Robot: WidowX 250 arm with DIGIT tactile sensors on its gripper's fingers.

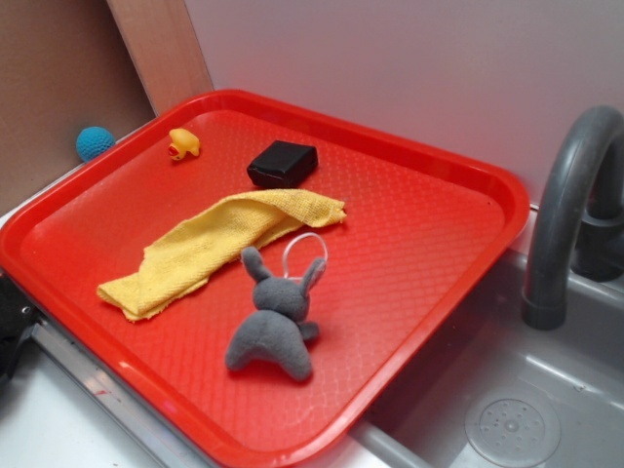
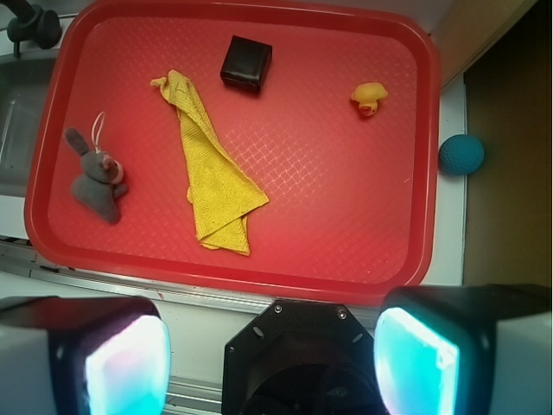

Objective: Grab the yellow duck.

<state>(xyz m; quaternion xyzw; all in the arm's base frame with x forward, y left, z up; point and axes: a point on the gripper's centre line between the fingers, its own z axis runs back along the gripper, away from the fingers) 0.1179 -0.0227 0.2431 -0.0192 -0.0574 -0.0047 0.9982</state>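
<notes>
Hovering with my gripper (image 2: 272,346) spread wide and empty, I judge the yellow duck (image 2: 369,96), ahead and rightward, light, glossy, slippery; pinch its body.

A red plastic tray (image 1: 439,253) with a textured floor fills most of the exterior view, set beside a grey sink (image 1: 507,409). Near the tray's far corner sits the yellow duck (image 1: 182,144), small and glossy, well apart from everything else on the tray. A black box (image 1: 283,163) lies to its right. In front of the box a long yellow cloth (image 1: 210,252) stretches diagonally across the tray, crumpled along its length. A grey stuffed bunny (image 1: 275,320) with a white loop lies just beside the cloth's near edge. A grey faucet (image 1: 570,195) arches at the right. A blue ball (image 1: 95,142) rests outside the tray, behind its far left rim.
</notes>
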